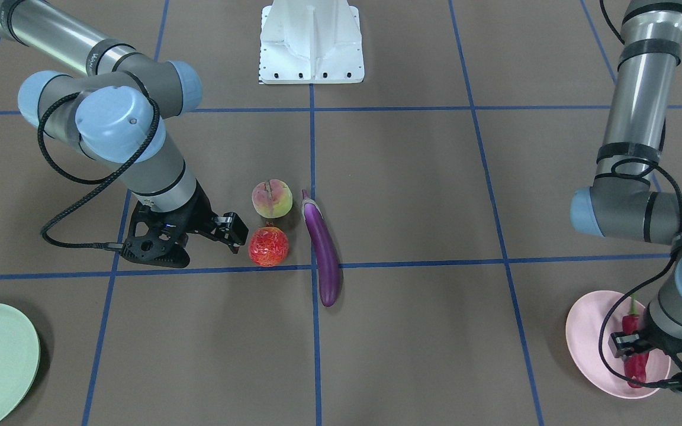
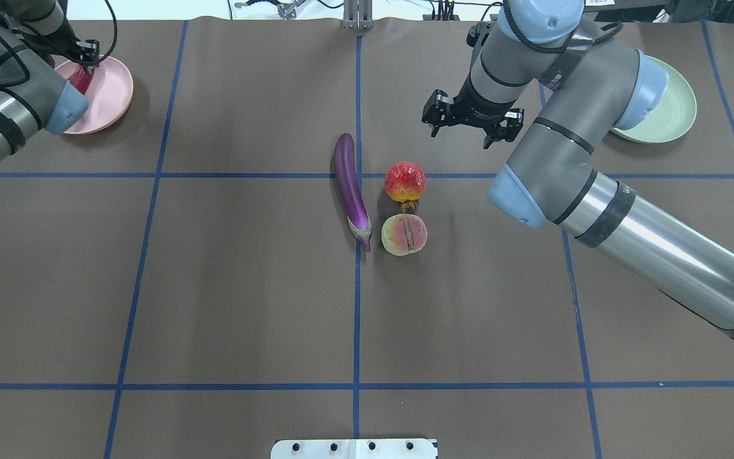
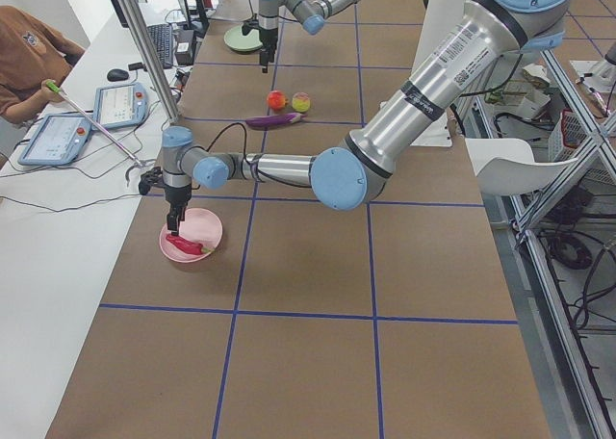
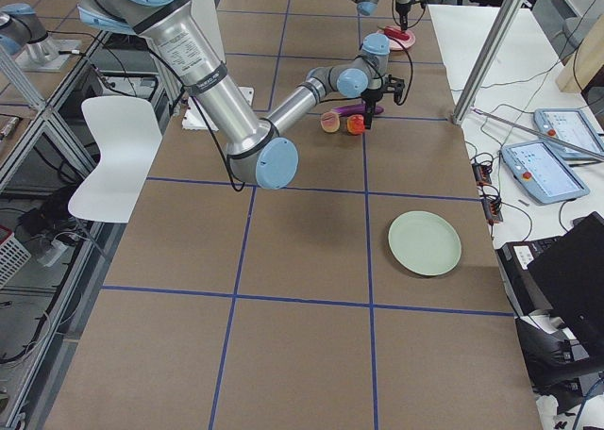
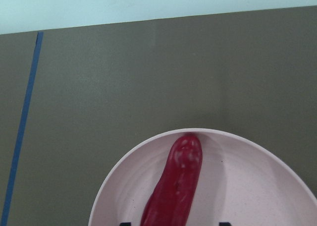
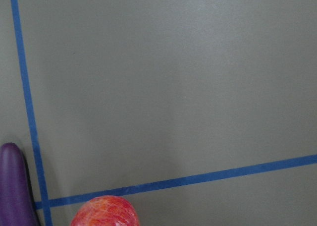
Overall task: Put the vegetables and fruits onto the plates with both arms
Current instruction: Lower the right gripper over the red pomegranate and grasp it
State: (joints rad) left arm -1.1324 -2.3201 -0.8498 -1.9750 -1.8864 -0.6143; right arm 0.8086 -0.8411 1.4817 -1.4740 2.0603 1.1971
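Observation:
The red chili pepper lies in the pale pink plate, also in the front view. My left gripper is just above it, open, with a fingertip on each side of the chili. My right gripper is open and empty, hovering beside the bumpy red-orange fruit on the side toward the mint green plate. The peach lies next to the fruit. The purple eggplant lies on the table beside both. The green plate holds nothing.
The white pedestal base stands at the robot's table edge. Blue tape lines grid the brown table cover. An operator and tablets are beyond the far table edge.

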